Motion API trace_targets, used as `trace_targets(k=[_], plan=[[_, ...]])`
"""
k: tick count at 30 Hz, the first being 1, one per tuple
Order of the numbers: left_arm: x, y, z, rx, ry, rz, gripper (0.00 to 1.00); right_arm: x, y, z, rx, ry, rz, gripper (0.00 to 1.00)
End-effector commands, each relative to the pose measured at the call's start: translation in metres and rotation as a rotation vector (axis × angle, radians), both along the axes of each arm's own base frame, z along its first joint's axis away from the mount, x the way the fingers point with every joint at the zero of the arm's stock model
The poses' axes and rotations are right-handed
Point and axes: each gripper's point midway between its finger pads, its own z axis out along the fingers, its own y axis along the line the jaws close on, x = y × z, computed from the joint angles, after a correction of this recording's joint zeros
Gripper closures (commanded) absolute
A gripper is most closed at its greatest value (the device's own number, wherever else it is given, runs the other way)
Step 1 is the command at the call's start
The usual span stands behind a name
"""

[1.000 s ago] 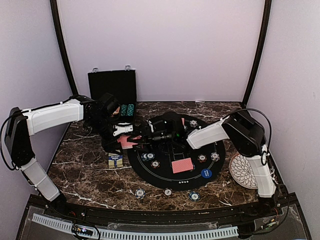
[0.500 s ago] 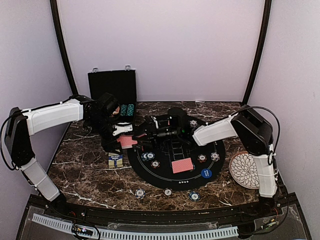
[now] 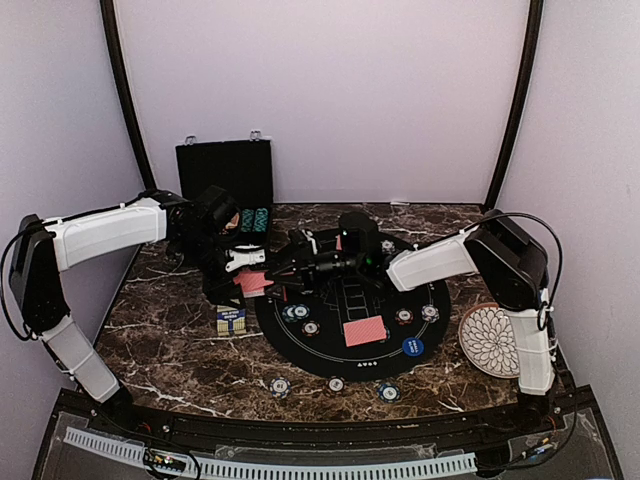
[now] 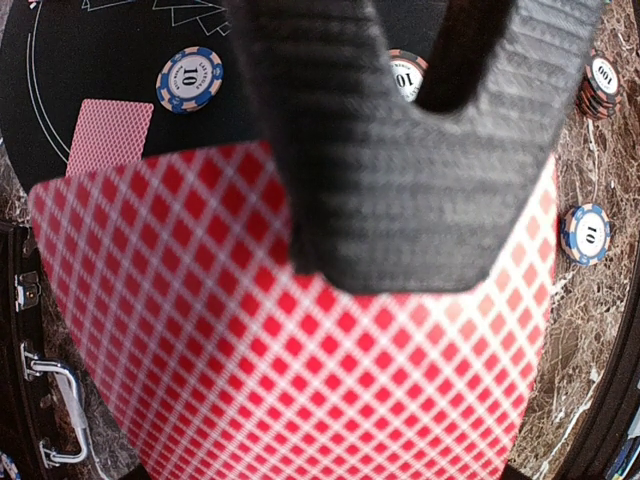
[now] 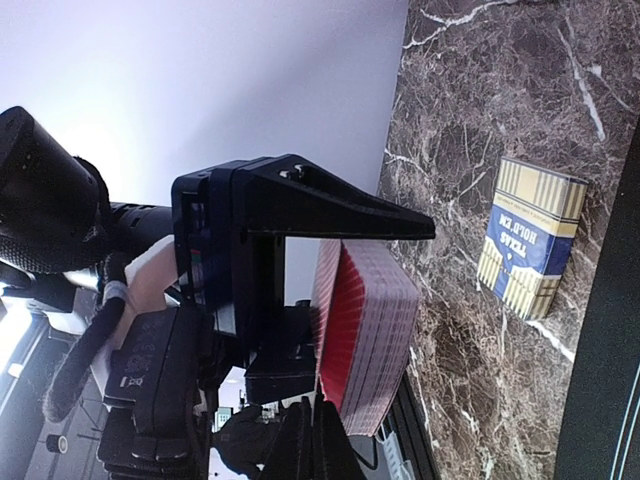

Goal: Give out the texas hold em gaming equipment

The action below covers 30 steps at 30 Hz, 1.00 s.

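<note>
Because the two claws meet in one dark clump in the top view, I can't pick out their tips there, so I go by the wrist views. My left claw (image 3: 250, 270) is clamped on a deck of red-backed cards (image 4: 250, 380), held up in the air by the left edge of the black mat (image 3: 300, 352). In its own view the deck is blurry and fills most of the picture. One dark finger (image 4: 400, 150) covers the top of it and hides half of one chip (image 4: 406, 76).

My right claw (image 5: 308, 445) has its two fingers pressed together, right at the low edge of the deck. Its tips are in view near the bottom of the picture, but I cannot tell if a card is pinched between them.

Two cards lie face down on the mat, with chips (image 3: 311, 328) around them and a blue disc (image 3: 412, 346) near the front. Three more chips (image 3: 336, 384) sit on the table (image 3: 170, 350) in front of the mat. A card box (image 5: 530, 235) sits just left of the mat, and a white plate (image 3: 487, 342) is far right
</note>
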Motion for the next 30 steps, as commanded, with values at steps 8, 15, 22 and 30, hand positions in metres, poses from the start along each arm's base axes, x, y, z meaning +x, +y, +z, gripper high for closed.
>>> trace_targets(k=[8,15,22,30], plan=[[0.000,0.008,0.003,0.027,-0.040,-0.005,1.00,0.025,-0.045,0.015,0.055,-0.014,-0.070,1.00],[0.001,0.010,0.005,0.031,-0.051,-0.004,1.00,0.052,-0.087,-0.006,-0.034,-0.018,-0.155,1.00],[-0.001,0.010,0.004,0.029,-0.037,-0.004,1.00,0.090,-0.081,-0.022,-0.133,-0.069,-0.213,1.00],[-0.003,0.010,0.003,0.030,-0.029,-0.006,1.00,0.134,-0.050,-0.043,-0.186,-0.088,-0.290,1.00]])
